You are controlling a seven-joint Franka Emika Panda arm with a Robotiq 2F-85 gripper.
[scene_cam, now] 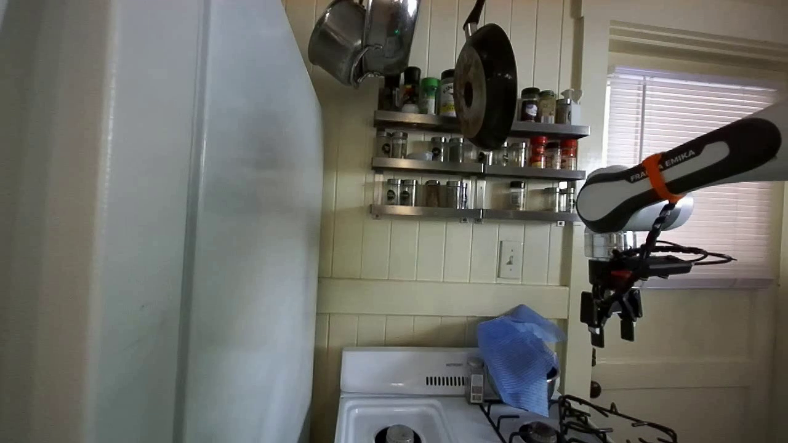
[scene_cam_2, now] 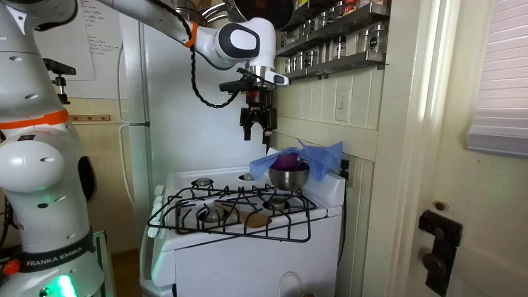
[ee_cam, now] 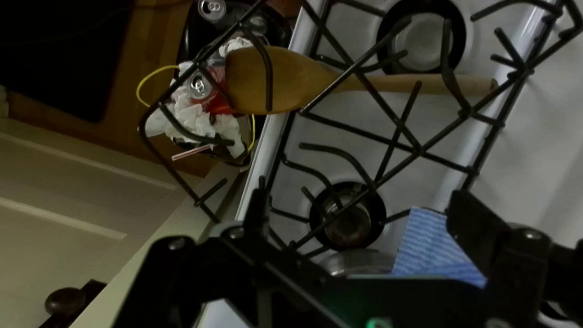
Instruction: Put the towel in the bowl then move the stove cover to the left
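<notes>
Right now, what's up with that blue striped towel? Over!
Black two-fingered gripper open, empty. Blue striped towel draped across silver metal bowl, ends hanging outside. Brown wooden spoon under black metal stove grate, possibly in the way.

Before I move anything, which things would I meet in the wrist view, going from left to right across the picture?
Dark door knob → red can → lower burner → blue towel. The wooden spoon stretches across several of these positions, so it is left out.

You find spice jars (scene_cam: 433, 194) on the wall shelves (scene_cam: 425, 212), the frying pan (scene_cam: 487, 89) in front of them, the light switch (scene_cam: 510, 259) below.
</notes>
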